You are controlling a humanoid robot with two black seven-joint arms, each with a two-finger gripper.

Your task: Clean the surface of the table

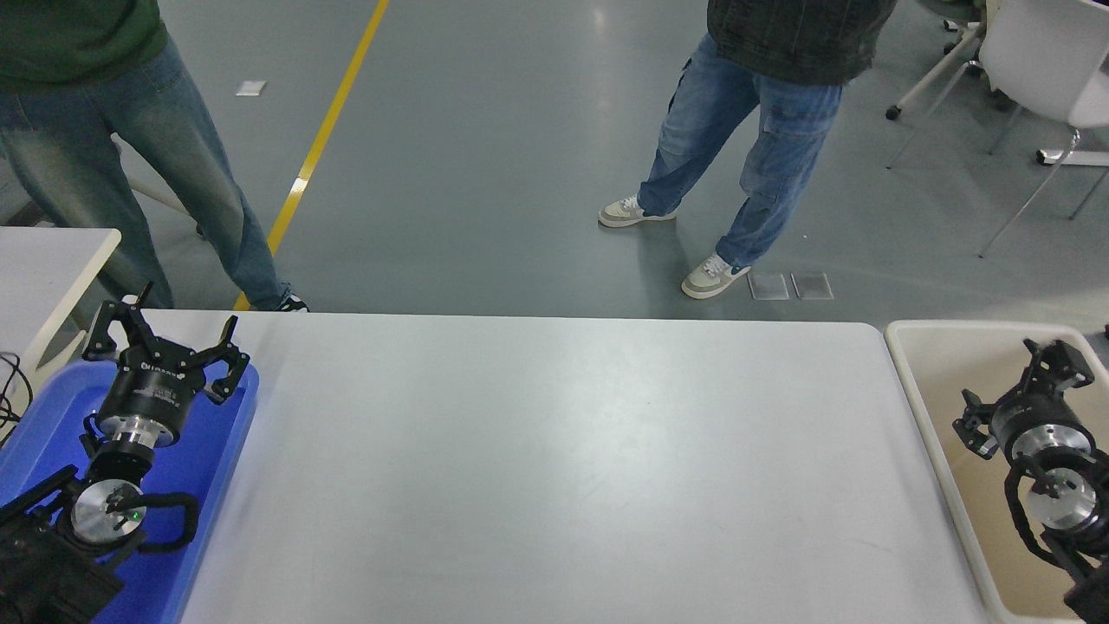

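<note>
The table surface (pixel 554 468) is a wide plain white top that fills the middle of the head view, with nothing lying on it. My left gripper (pixel 165 336) is parked at the lower left over a blue tray (pixel 212 451), fingers spread open and empty. My right gripper (pixel 1005 381) comes in from the lower right and hovers over a beige bin (pixel 923 407) beside the table's right end. Its fingers are spread open and hold nothing.
A smaller white table (pixel 43 260) stands at the left edge. One person in jeans (pixel 130 165) stands at the far left corner, another (pixel 754 139) stands further back on the grey floor. A white chair (pixel 1040 61) is at the top right.
</note>
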